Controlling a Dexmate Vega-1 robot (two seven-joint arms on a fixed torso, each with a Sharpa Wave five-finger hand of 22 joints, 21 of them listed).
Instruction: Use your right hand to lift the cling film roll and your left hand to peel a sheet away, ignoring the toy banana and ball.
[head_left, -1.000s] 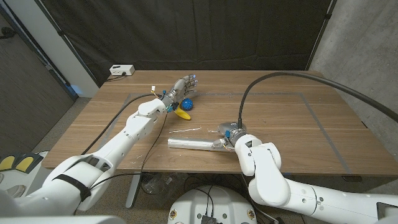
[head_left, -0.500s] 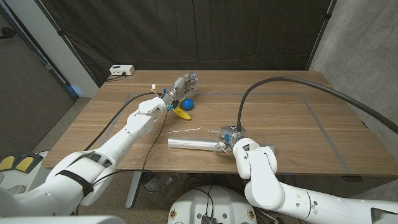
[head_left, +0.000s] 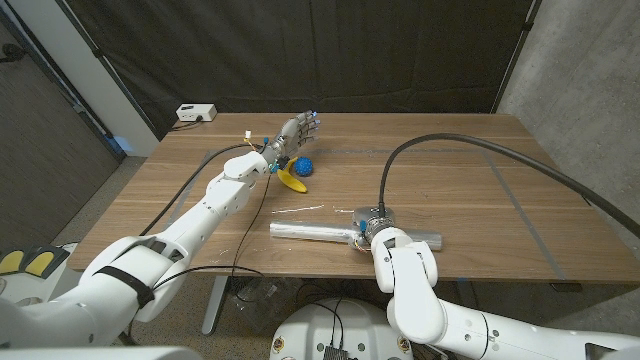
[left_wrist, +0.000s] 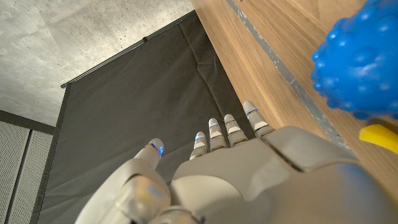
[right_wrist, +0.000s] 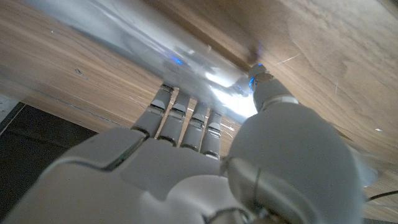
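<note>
Cling film roll (head_left: 312, 231) lies flat near the table's (head_left: 480, 190) front edge; the right hand (head_left: 368, 224) sits around its middle, fingers (right_wrist: 186, 118) reaching round the roll — firm grip or mere touch, can't tell. Left hand (head_left: 296, 133) hovers with fingers spread, holding nothing, just beside the blue ball (head_left: 303, 166) and toy banana (head_left: 291, 181) — well apart from the roll.

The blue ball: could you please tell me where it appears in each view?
Head view: blue ball beside the toy banana, by the left hand.
Left wrist view: ball large, beside the hand.
Right wrist view: not in it.
Shared landmark: the banana's yellow tip.
</note>
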